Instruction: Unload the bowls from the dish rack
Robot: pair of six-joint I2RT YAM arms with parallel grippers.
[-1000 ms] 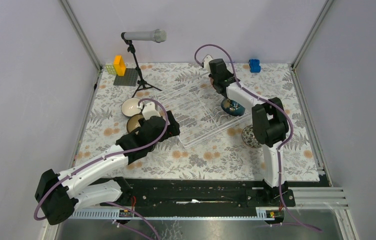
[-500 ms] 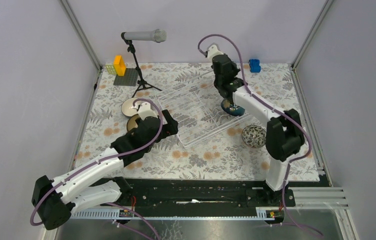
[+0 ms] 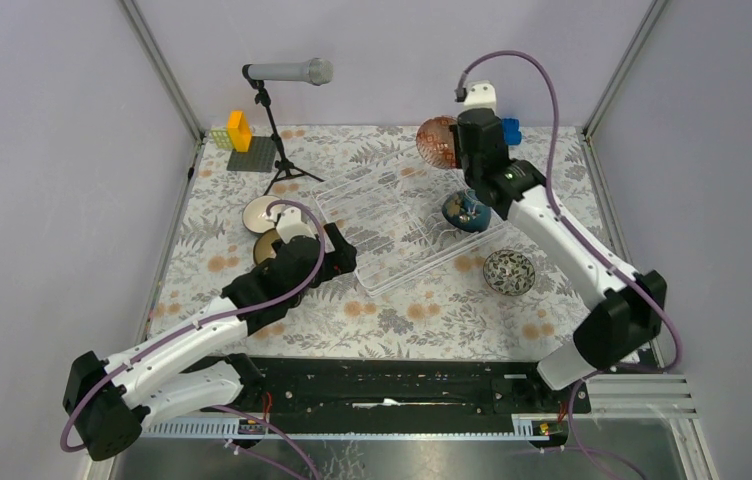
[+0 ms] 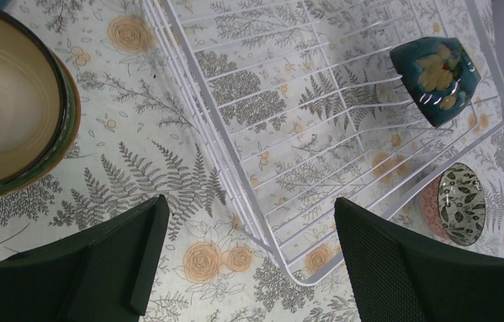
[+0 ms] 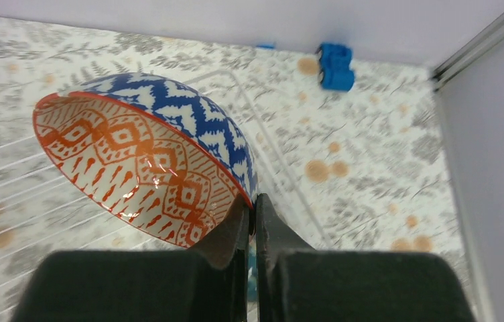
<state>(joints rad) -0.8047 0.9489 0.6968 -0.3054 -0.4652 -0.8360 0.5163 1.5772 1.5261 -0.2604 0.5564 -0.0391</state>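
My right gripper (image 3: 457,150) is shut on the rim of the blue-white zigzag bowl (image 3: 436,142) and holds it tilted in the air above the back edge of the dish rack (image 3: 392,240). In the right wrist view the fingertips pinch the rim (image 5: 251,201) of this bowl (image 5: 149,154), whose inside is orange-red. A dark teal and gold bowl (image 3: 466,212) lies in the rack's right end and shows in the left wrist view (image 4: 437,79). My left gripper (image 3: 327,262) is open and empty over the rack's near left corner (image 4: 283,258).
A white-inside bowl (image 3: 263,213) and a brown-rimmed bowl (image 3: 270,245) stand left of the rack. A leaf-patterned bowl (image 3: 509,272) stands right of it. A microphone stand (image 3: 277,150), a grey baseplate with yellow bricks (image 3: 250,152) and a blue brick (image 3: 509,130) are at the back.
My right arm has risen from the rack's back edge and swung right and back, lifting the zigzag bowl into the air. My left arm has hardly moved.
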